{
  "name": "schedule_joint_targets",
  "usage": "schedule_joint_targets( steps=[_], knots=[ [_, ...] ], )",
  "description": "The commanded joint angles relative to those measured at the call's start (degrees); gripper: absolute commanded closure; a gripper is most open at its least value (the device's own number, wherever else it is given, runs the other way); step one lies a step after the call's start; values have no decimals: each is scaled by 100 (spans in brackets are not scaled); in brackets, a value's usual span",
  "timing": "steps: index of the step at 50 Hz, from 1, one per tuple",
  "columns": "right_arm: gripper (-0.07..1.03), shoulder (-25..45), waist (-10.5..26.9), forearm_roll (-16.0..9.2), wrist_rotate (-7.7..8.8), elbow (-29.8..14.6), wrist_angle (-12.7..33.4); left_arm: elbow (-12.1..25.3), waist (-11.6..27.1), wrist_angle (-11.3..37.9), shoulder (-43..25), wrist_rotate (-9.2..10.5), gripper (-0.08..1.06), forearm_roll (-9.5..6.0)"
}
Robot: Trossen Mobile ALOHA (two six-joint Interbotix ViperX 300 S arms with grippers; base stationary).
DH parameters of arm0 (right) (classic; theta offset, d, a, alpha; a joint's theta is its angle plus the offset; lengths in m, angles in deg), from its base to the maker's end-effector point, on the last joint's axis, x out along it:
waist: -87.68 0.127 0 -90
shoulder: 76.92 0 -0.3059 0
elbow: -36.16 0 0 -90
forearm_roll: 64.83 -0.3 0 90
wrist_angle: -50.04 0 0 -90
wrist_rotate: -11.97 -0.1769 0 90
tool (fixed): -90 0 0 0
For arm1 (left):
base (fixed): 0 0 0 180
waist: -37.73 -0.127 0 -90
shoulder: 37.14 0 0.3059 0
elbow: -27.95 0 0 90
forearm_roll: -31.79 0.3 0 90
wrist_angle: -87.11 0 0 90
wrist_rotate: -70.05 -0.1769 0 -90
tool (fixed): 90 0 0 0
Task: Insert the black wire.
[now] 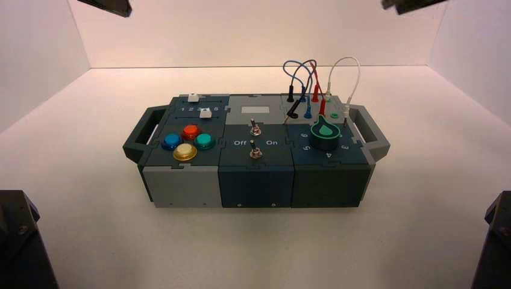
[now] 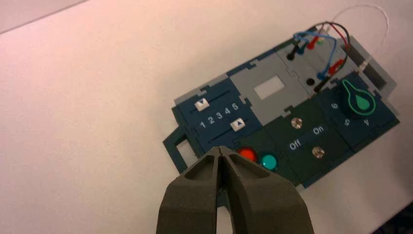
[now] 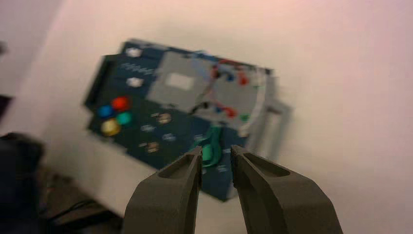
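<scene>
The black wire [image 1: 290,94] sits at the back right of the box [image 1: 181,186], on the grey socket panel. One black plug stands upright in a socket. The other black plug [image 1: 294,109] lies tilted on the panel, beside an empty dark socket [image 2: 309,82]. The left wrist view shows both the upright plug [image 2: 291,52] and the tilted plug [image 2: 321,87]. My left gripper [image 2: 221,148] is shut and empty, high above the box's left end. My right gripper [image 3: 215,151] is open and empty, high above the table in front of the box's knob end.
Blue [image 1: 307,110], red [image 1: 315,93] and white [image 1: 347,66] wires loop next to the black one. A green knob [image 1: 325,132] stands in front of the sockets. Two toggle switches [image 1: 255,128], four coloured buttons [image 1: 190,131] and two sliders [image 2: 201,103] lie to the left. Handles stick out at both ends.
</scene>
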Motion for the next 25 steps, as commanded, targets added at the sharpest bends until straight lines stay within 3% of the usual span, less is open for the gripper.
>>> schedule_joint_targets(
  steps=[1, 9, 19, 25],
  knots=[
    [62, 132, 26, -352, 9, -211, 123, 211, 185, 0, -158, -62, 101, -9],
    [48, 457, 141, -633, 62, -149, 220, 281, 343, -9, -396, -70, 101, -9],
    [48, 984, 606, -923, 62, -149, 35, 387, 536, -26, -677, -79, 101, -9],
    [48, 1336, 677, -1037, 62, -176, -105, 404, 624, -70, -844, -88, 101, -9]
  ],
)
